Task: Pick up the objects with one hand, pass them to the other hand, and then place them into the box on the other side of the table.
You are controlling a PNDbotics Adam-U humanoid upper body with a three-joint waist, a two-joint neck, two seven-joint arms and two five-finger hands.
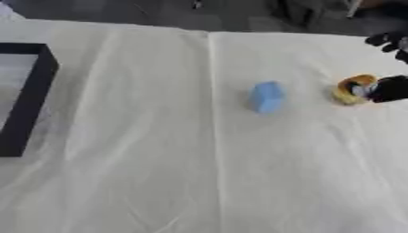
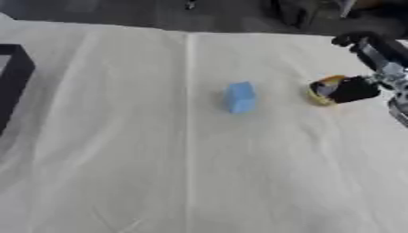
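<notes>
One right hand (image 2: 360, 86), fingers curled on yellow object (image 1: 350, 90), blue block (image 1: 267, 96) beside

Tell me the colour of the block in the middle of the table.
Light blue block, clearest in the left eye view.

table (image 1: 159, 182): creased white cloth | floor (image 1: 119, 11): dark grey
</notes>
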